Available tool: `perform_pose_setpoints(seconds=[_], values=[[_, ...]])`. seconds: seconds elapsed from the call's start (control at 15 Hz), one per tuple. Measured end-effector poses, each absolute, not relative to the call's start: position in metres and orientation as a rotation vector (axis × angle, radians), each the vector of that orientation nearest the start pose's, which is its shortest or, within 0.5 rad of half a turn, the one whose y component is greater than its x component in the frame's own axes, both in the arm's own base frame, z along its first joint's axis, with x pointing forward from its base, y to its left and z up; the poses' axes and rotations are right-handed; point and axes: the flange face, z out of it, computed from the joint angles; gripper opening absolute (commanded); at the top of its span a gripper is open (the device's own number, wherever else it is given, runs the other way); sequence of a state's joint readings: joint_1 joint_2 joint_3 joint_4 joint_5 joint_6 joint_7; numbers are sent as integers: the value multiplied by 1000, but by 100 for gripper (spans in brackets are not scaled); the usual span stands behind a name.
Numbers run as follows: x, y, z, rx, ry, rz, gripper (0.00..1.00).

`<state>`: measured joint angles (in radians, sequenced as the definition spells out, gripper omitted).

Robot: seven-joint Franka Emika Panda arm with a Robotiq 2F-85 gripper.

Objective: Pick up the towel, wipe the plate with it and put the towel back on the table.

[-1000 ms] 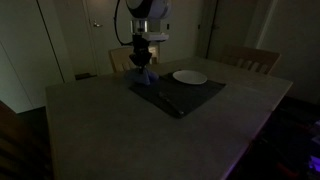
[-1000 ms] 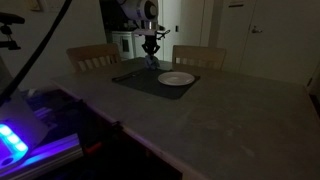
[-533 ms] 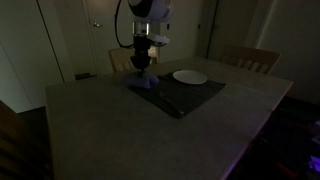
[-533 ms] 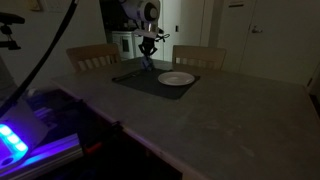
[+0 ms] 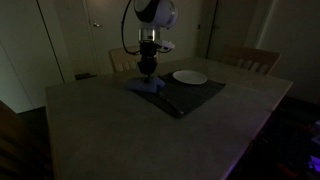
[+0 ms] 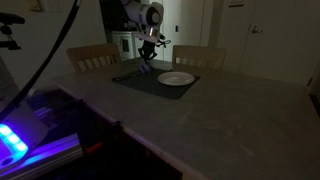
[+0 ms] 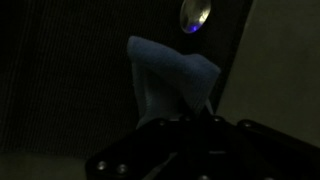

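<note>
The room is dim. A pale blue towel (image 5: 145, 85) hangs bunched from my gripper (image 5: 146, 70) at the far corner of a dark placemat (image 5: 195, 97); its lower end seems to touch the mat. The gripper is shut on the towel's top. A white plate (image 5: 190, 77) lies on the mat beside it, apart from the towel. In the other exterior view the towel (image 6: 146, 68) hangs under the gripper (image 6: 148, 57), with the plate (image 6: 176, 79) nearer the camera. In the wrist view the towel (image 7: 168, 72) runs up into the dark jaws (image 7: 185, 122).
A spoon (image 7: 195, 14) lies past the towel in the wrist view. A thin utensil (image 5: 168, 100) lies on the mat. Wooden chairs (image 5: 252, 60) (image 6: 92, 56) stand at the table's far side. The grey table (image 5: 120, 130) is wide and bare at the front.
The arm has shifted slightly toward the thin utensil and come down a little, lowering the towel into a flatter bunch.
</note>
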<state>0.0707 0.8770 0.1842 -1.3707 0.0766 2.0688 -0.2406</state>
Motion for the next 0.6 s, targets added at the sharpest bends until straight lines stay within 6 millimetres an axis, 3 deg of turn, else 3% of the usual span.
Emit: perform_pose_setpoints(seconds=[0.13, 0.33, 0.6], values=[[697, 156, 182, -2865, -570, 254, 43], [699, 152, 192, -2874, -547, 237, 65], [706, 145, 237, -2892, -532, 171, 92]])
